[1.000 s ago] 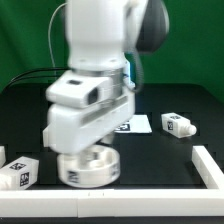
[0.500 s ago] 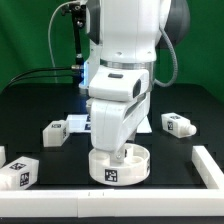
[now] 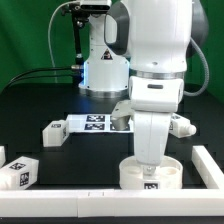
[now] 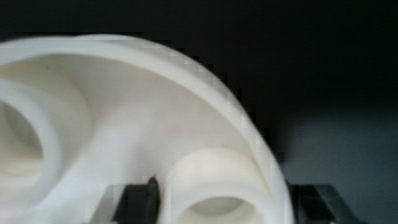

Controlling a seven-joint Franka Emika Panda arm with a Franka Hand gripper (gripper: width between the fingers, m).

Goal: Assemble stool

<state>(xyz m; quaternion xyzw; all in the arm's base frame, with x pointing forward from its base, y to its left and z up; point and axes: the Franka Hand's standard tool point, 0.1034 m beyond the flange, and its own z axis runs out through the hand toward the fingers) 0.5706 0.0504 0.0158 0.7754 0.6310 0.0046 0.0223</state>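
The round white stool seat [image 3: 150, 173] sits on the black table near the front rail, at the exterior view's right. My gripper [image 3: 150, 150] reaches down into it, its fingertips hidden by its front wall. In the wrist view the seat [image 4: 125, 110] fills the left and lower part of the frame, and its rim wall stands between my two dark fingers [image 4: 139, 200], which are shut on it. White tagged stool legs lie at the front left [image 3: 20, 170], at mid left [image 3: 54, 131] and at the right behind the arm [image 3: 184, 125].
The marker board [image 3: 95, 124] lies flat behind the seat. A white border rail [image 3: 60, 203] runs along the front edge and up the right side [image 3: 210, 165]. The arm's base [image 3: 105, 60] stands at the back.
The arm has moved steadily to the exterior view's right, and the seat has slid with it from front left to front right. The marker board and mid-left leg are now uncovered.
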